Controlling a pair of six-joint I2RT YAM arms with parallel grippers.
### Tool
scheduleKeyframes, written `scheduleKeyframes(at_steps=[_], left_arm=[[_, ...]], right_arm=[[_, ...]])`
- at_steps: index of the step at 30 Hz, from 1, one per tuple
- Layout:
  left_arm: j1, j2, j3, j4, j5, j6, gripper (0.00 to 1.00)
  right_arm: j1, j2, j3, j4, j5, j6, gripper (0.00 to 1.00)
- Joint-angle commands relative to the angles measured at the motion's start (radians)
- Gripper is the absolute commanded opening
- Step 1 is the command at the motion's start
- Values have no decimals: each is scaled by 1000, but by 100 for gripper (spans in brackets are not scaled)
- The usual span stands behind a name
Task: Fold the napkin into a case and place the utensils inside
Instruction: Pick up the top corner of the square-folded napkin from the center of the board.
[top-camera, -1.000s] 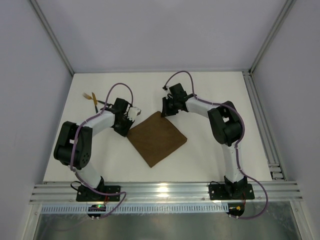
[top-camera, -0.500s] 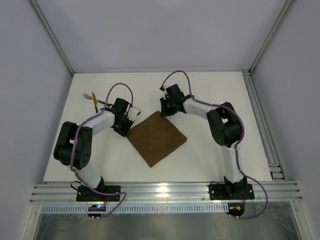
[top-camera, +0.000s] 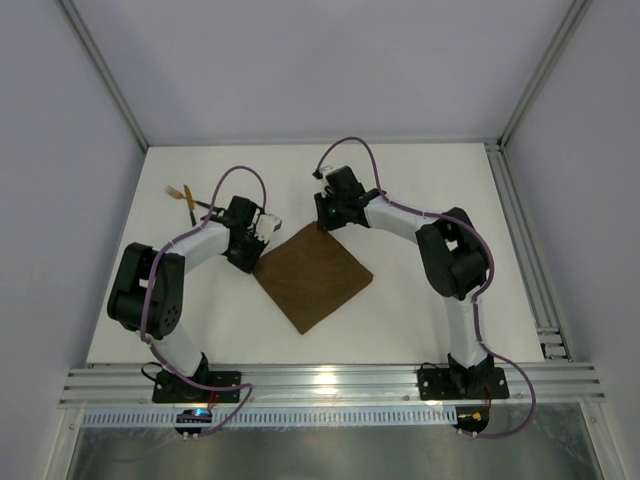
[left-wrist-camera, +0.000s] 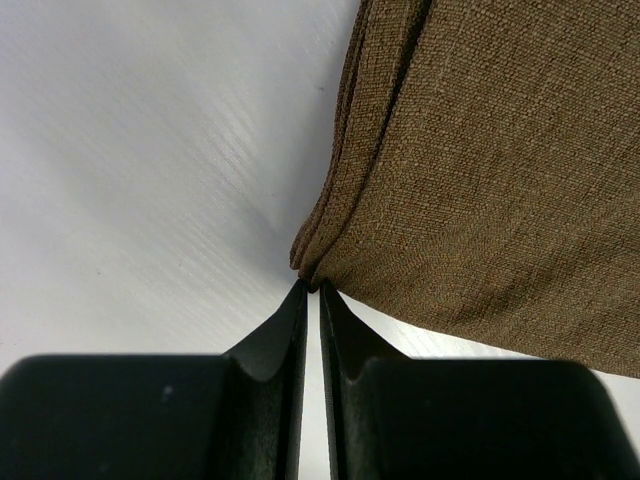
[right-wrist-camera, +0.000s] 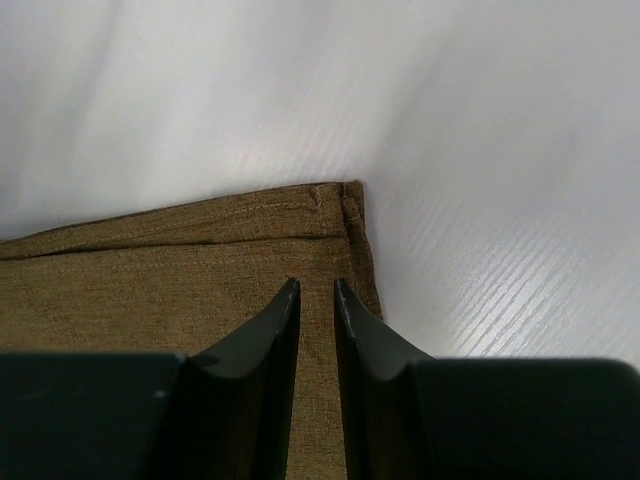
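Since a second ago the right arm has drawn up and to the left, and its jaws have parted a little; the left arm and the cloth lie as before.

From above, the napkin (top-camera: 312, 275) sits as a brown diamond in the middle of the counter (top-camera: 430, 180). The left pincer (top-camera: 250, 258) is at its left corner and the right pincer (top-camera: 324, 220) at its top corner. The utensils (top-camera: 190, 200) lie at the upper left, well apart from the cloth and just beyond the left arm. Bare counter is open along the far edge and on the right side.

On the left wrist, the left pincer (left-wrist-camera: 311, 288) is all but closed, only a hairline slit showing. Its tips touch the corner of the napkin (left-wrist-camera: 480, 180), where several layered edges meet. Whether any cloth is nipped I cannot tell. Bare counter (left-wrist-camera: 150, 150) fills the left of the frame.

On the right wrist, the right pincer (right-wrist-camera: 316, 285) stands slightly open, holding nothing, its tips over the napkin (right-wrist-camera: 150, 270) just inside the hemmed corner. Open counter (right-wrist-camera: 480, 150) lies above and to the right.
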Motion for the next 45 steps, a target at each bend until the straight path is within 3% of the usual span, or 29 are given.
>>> scheduleKeyframes(at_steps=[1, 7, 9, 11, 14, 38, 40, 45], left_arm=[[-2, -2, 0, 23, -13, 14, 9], [-2, -7, -1, 18, -18, 17, 9], [-2, -8, -1, 18, -22, 19, 9], [-2, -5, -1, 18, -21, 19, 9], [-2, -4, -3, 20, -21, 17, 9], [-2, -4, -5, 21, -24, 17, 9], [-2, -2, -5, 21, -22, 17, 9], [-2, -4, -1, 20, -18, 14, 9]], right_arm=[[14, -55, 7, 35, 4, -19, 24], [16, -32, 17, 32, -37, -13, 16], [14, -27, 20, 29, -7, -10, 21], [11, -26, 31, 26, 22, -11, 33], [6, 3, 75, -12, 27, -11, 36], [3, 77, 93, -51, 21, -14, 38], [3, 75, 93, -48, 12, -14, 38], [5, 49, 63, -7, -4, -13, 22]])
